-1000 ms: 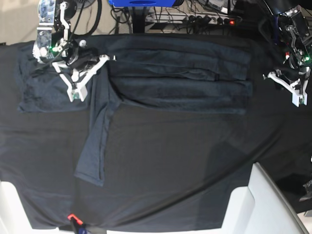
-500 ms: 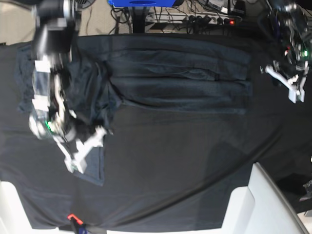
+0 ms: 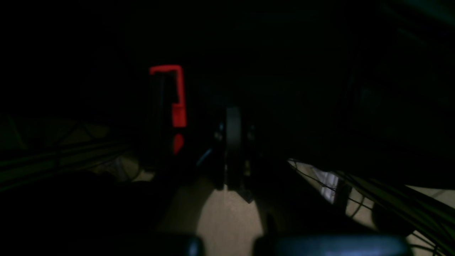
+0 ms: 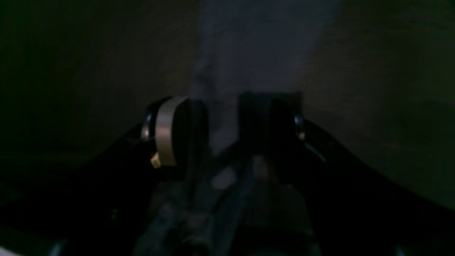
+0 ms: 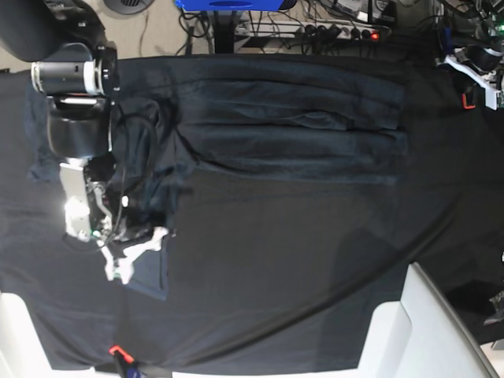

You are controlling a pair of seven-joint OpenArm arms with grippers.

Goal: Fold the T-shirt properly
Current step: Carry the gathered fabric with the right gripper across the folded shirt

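Observation:
The dark slate-grey T-shirt (image 5: 291, 134) lies partly folded along the far side of the black tablecloth (image 5: 299, 260). One long sleeve (image 5: 153, 279) hangs toward the near-left. My right gripper (image 5: 135, 253) is low over that sleeve's end, open. In the right wrist view the grey sleeve cloth (image 4: 249, 53) runs between the spread fingers of this gripper (image 4: 222, 128). My left gripper (image 5: 476, 79) is at the far right corner, off the shirt, and looks shut and empty. The left wrist view is dark and shows floor and cables.
A red clamp (image 5: 467, 100) sits on the table's right edge and also shows in the left wrist view (image 3: 177, 99). White chair parts (image 5: 425, 331) stand at the near right, and another white part (image 5: 16, 339) at the near left. Cables and a power strip (image 5: 331, 31) lie behind the table.
My right gripper has swept from the shirt's far-left shoulder down to the sleeve end. The left arm has pulled back to the far right corner. The shirt's left part lies about as before.

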